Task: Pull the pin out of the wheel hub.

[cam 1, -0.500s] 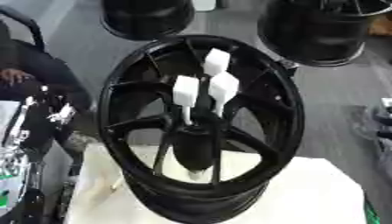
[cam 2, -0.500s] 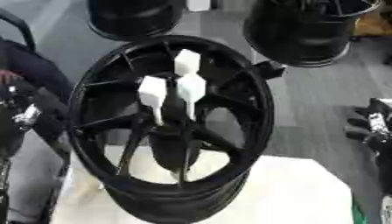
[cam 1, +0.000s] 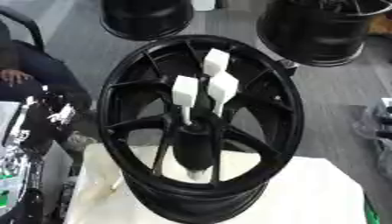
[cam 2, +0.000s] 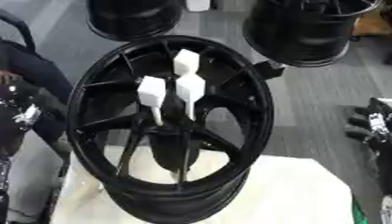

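Light's pretty even and soft, indoor, nothing harsh. The whole shot is kind of mushy, edges smeared like motion blur. The black wheel point(cam 1: 201, 127) eats most detail: spokes go near solid black, with only a faint grey sheen along the rim. The white pins point(cam 1: 185, 91) are the brightest thing and look almost blown out, no surface detail. The cream pad point(cam 1: 321, 192) under the wheel shows a soft shadow right under the rim. The right hand point(cam 2: 375, 127) at the edge is dark and blurry, and the wheels point(cam 2: 306, 30) far beyond it are blurred too.

No legible text or markings.
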You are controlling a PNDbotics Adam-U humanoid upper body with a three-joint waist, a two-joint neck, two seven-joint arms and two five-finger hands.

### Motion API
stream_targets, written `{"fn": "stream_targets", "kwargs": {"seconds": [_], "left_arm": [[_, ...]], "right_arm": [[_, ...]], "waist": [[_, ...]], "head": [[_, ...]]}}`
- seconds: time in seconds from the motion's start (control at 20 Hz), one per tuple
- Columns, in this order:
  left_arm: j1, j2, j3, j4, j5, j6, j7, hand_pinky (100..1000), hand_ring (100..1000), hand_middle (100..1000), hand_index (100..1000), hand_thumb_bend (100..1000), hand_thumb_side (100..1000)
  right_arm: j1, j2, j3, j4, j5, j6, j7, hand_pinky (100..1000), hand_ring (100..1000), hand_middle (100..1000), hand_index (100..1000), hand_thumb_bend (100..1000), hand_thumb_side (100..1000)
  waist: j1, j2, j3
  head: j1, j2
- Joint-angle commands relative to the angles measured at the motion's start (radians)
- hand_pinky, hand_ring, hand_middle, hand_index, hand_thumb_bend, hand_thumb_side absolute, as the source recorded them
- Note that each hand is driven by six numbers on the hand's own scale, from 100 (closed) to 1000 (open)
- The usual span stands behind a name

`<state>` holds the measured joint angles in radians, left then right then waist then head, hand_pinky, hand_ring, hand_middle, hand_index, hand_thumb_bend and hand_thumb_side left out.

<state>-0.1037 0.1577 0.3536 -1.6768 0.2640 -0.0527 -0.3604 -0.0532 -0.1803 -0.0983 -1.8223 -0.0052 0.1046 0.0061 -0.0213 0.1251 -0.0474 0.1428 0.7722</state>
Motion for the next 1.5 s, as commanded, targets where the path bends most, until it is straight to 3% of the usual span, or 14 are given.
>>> {"fn": "stream_targets", "kwargs": {"seconds": [0.05, 0.15, 0.25, 0.45, 0.65, 0.8, 0.9, 1.05, 1.15, 1.35, 1.5], "left_arm": [[-0.005, 0.011, -0.004, -0.023, -0.004, -0.002, -0.005, 546, 491, 458, 599, 365, 100], [-0.003, 0.012, -0.005, -0.023, -0.007, -0.002, -0.008, 546, 491, 458, 600, 367, 100], [-0.001, 0.014, -0.003, -0.023, -0.013, -0.002, -0.008, 545, 491, 459, 601, 364, 100], [0.003, 0.018, -0.001, -0.023, -0.024, 0.001, -0.006, 545, 493, 460, 602, 372, 100], [0.005, 0.024, 0.000, -0.028, -0.029, 0.001, -0.007, 546, 493, 461, 604, 377, 100], [0.005, 0.025, 0.000, -0.029, -0.031, 0.000, -0.008, 545, 494, 462, 605, 378, 100], [0.002, 0.028, -0.006, -0.031, -0.034, -0.001, -0.014, 545, 494, 462, 606, 378, 100], [-0.004, 0.032, -0.010, -0.034, -0.037, -0.003, -0.019, 545, 494, 462, 607, 380, 100], [-0.010, 0.036, -0.013, -0.037, -0.038, -0.004, -0.022, 546, 495, 463, 608, 380, 100], [-0.021, 0.042, -0.018, -0.044, -0.039, -0.007, -0.028, 545, 495, 463, 609, 385, 100], [-0.031, 0.046, -0.020, -0.048, -0.039, -0.007, -0.031, 545, 495, 463, 609, 387, 100]], "right_arm": [[-0.014, -0.020, -0.007, -0.022, 0.009, -0.004, -0.003, 673, 761, 777, 928, 100, 699], [-0.026, -0.055, -0.007, -0.027, 0.024, -0.012, 0.005, 679, 768, 787, 932, 100, 595], [-0.051, -0.130, -0.004, -0.039, 0.044, -0.032, 0.025, 686, 773, 794, 931, 100, 482], [-0.136, -0.370, 0.033, -0.062, 0.049, -0.094, 0.085, 704, 787, 814, 925, 100, 296], [-0.246, -0.579, 0.112, -0.073, 0.009, -0.161, 0.194, 731, 818, 845, 939, 100, 235], [-0.305, -0.649, 0.149, -0.081, -0.023, -0.194, 0.272, 759, 857, 887, 966, 100, 206], [-0.409, -0.719, 0.226, -0.124, -0.048, -0.227, 0.377, 765, 861, 892, 971, 100, 201], [-0.529, -0.748, 0.301, -0.150, -0.081, -0.240, 0.511, 773, 861, 912, 993, 100, 202], [-0.598, -0.738, 0.345, -0.154, -0.093, -0.242, 0.591, 735, 812, 937, 1000, 100, 347], [-0.712, -0.699, 0.412, -0.134, -0.082, -0.259, 0.740, 665, 697, 951, 1000, 100, 445], [-0.772, -0.672, 0.451, -0.111, -0.054, -0.281, 0.827, 639, 625, 949, 1000, 100, 469]], "waist": [[0.002, -0.011, 0.000], [0.001, -0.014, 0.003], [-0.003, -0.018, 0.005], [-0.015, -0.022, 0.011], [-0.021, -0.022, 0.023], [-0.023, -0.020, 0.029], [-0.026, -0.016, 0.046], [-0.031, -0.010, 0.068], [-0.035, -0.004, 0.084], [-0.042, 0.008, 0.117], [-0.051, 0.017, 0.142]], "head": [[-0.002, -0.002], [-0.005, -0.002], [-0.006, -0.002], [-0.012, -0.002], [-0.026, -0.002], [-0.030, -0.002], [-0.042, -0.002], [-0.057, -0.002], [-0.070, -0.002], [-0.098, -0.002], [-0.118, -0.002]]}}
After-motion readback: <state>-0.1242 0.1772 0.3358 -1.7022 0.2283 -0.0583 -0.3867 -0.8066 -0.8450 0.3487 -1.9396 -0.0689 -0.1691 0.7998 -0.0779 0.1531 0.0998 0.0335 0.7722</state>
